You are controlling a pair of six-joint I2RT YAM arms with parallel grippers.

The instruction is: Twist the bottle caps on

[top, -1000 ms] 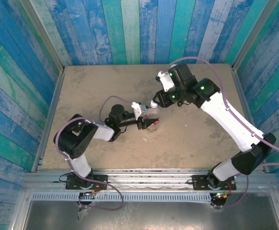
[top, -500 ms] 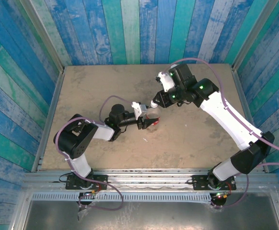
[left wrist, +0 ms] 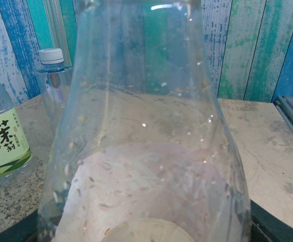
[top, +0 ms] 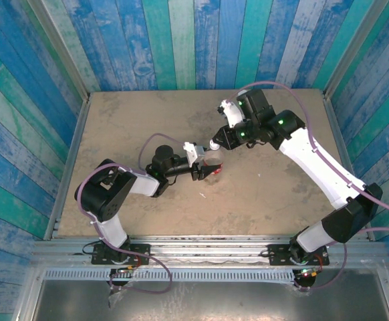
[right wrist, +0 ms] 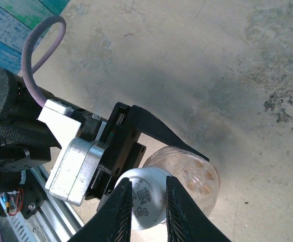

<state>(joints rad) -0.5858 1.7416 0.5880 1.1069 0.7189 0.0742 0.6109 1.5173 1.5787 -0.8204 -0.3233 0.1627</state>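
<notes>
The red-labelled bottle [top: 214, 167] stands upright mid-table, clear with a pinkish label seen from the back [left wrist: 146, 126]. My left gripper [top: 208, 172] is shut on its body, and its black fingers [right wrist: 161, 132] straddle the bottle [right wrist: 197, 176]. A white bottle cap [right wrist: 147, 199] with printed digits sits on the bottle's neck. My right gripper [right wrist: 149, 181] comes down from above [top: 214, 146] and is shut on the cap's rim. In the left wrist view, a green-yellow-labelled bottle [left wrist: 0, 143] stands at the left. Behind it is a slimmer bluish bottle [left wrist: 53, 85] with a white cap [left wrist: 51, 55] on top.
The beige tabletop [top: 134, 127] is walled by blue and green painted planks [top: 181, 40]. A metal rail [top: 201, 251] runs along the near edge by the arm bases. A purple cable [right wrist: 35, 45] loops off the left wrist.
My right gripper's jaws have closed in onto the white cap. Both arms and the held bottle stay almost where they were.
</notes>
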